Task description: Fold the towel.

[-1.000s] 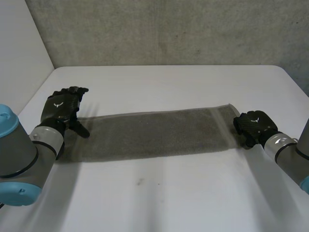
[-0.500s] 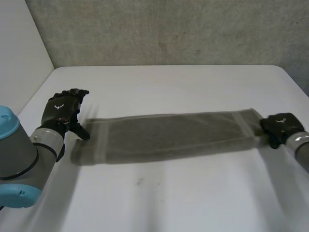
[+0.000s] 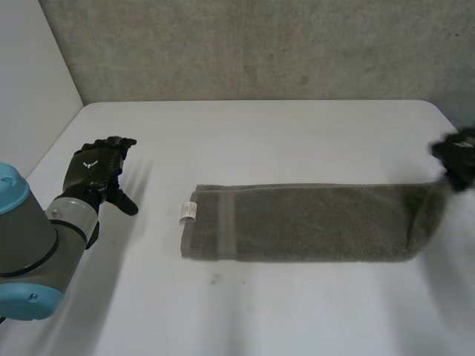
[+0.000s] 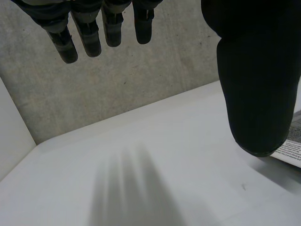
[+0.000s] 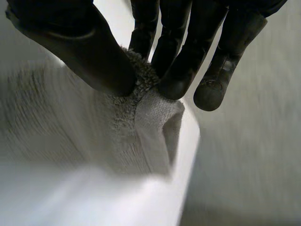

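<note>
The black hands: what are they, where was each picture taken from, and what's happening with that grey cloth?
They are a robot's machine hands. The wide picture comes from a camera behind and between them, looking down on a white table. The other two come from cameras on the wrists, each looking along its own palm. A grey towel lies in a long strip on the table, with a small white label at one end. The right hand pinches the other end between thumb and fingers. The left hand hovers open, apart from the towel, holding nothing.
</note>
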### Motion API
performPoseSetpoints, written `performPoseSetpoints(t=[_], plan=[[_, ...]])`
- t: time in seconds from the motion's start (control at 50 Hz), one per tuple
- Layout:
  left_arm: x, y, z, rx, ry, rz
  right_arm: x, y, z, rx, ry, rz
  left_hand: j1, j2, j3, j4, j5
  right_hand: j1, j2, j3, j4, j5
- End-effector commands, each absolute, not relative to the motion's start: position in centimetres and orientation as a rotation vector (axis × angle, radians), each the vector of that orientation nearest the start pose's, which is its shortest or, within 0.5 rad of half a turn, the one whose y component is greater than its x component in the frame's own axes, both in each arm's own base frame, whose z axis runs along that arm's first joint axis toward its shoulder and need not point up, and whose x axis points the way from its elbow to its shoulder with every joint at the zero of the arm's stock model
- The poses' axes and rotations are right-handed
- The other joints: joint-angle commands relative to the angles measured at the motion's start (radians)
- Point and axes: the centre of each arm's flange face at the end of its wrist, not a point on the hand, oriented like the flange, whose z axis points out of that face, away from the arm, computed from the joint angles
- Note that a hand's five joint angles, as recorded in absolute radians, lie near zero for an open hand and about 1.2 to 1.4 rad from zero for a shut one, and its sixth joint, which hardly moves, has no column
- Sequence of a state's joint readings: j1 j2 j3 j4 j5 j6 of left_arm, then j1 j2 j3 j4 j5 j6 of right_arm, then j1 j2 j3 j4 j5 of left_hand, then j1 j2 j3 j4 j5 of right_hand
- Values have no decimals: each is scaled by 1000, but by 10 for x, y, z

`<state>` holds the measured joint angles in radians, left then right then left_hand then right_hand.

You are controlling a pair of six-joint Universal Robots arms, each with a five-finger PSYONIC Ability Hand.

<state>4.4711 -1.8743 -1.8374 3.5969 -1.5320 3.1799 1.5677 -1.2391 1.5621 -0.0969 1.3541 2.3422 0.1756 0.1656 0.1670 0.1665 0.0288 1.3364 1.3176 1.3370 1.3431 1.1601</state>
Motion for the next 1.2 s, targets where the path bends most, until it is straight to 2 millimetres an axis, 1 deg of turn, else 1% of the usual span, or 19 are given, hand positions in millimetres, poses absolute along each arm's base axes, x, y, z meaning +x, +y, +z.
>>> performPoseSetpoints(t=[0.02,0.06,0.08,0.12,0.18,0.28,0.4,0.44,0.48,0.56,0.6,0.62,0.64,0.72,0.78,0.82,0.9,1.1,1.2], plan=[[-211,-292,174,388,2444,-2192,269,-302,225,-1426,1983,-2124,-1,9,8,8,-29,60,79,59,53,62],[-211,-292,174,388,2444,-2192,328,-262,215,-1537,1769,-2049,-1,9,8,8,-29,60,79,59,53,62],[-211,-292,174,388,2444,-2192,328,-262,215,-1537,1768,-2048,-1,9,8,8,-29,60,79,59,53,62],[-211,-292,174,388,2446,-2190,367,-225,200,-1617,1629,-1963,-1,9,8,8,-29,60,79,59,53,62],[-211,-292,174,388,2444,-2192,383,-211,186,-1657,1591,-1905,-1,9,8,8,-29,60,79,59,53,62],[-211,-291,174,388,2447,-2188,422,-160,143,-1770,1471,-1739,-1,9,8,8,-29,60,79,59,53,62],[-211,-291,173,391,2449,-2187,425,-152,124,-1802,1488,-1671,-1,9,8,8,-29,-18,0,-19,-25,-17],[-211,-290,173,393,2452,-2185,420,-156,136,-1766,1505,-1706,-1,9,8,8,-29,-1014,-995,-1014,-1020,-1012],[-212,-290,173,395,2452,-2186,417,-156,151,-1723,1515,-1731,-1,9,8,8,-29,-1162,-1143,-1162,-1169,-1160],[-213,-288,172,403,2456,-2186,397,-176,178,-1556,1627,-1769,-1,9,8,8,-29,-1162,-1143,-1162,-1169,-1160],[-215,-287,172,409,2458,-2188,355,-216,191,-1357,1812,-1793,-1,9,8,8,-29,-1162,-1143,-1162,-1169,-1160],[-215,-287,172,409,2458,-2188,355,-216,191,-1356,1813,-1793,-1,9,8,8,-29,-1162,-1143,-1162,-1169,-1160],[-215,-287,172,413,2459,-2189,334,-230,193,-1276,1893,-1793,-1,9,8,8,-29,-1162,-1143,-1162,-1169,-1160],[-216,-286,172,413,2459,-2189,298,-243,183,-1193,2026,-1745,-1,9,8,8,-29,-1162,-1143,-1162,-1169,-1160],[-218,-284,172,426,2463,-2190,255,-252,155,-1128,2184,-1646,-1,9,8,8,-29,-1162,-1143,-1162,-1169,-1160],[-219,-284,172,428,2464,-2190,244,-254,147,-1103,2218,-1612,-1,9,8,8,-29,-1162,-1143,-1162,-1169,-1160],[-225,-279,171,457,2476,-2195,230,-256,133,-1076,2244,-1576,-1,9,8,8,-29,-1162,-1143,-1162,-1169,-1160],[-294,-225,187,759,2530,-2353,223,-254,127,-1045,2235,-1599,38,48,47,47,10,-1154,-1136,-1155,-1161,-1153],[-312,-216,183,823,2563,-2367,222,-253,124,-1039,2234,-1607,41,51,49,50,13,-1154,-1136,-1155,-1161,-1153]])
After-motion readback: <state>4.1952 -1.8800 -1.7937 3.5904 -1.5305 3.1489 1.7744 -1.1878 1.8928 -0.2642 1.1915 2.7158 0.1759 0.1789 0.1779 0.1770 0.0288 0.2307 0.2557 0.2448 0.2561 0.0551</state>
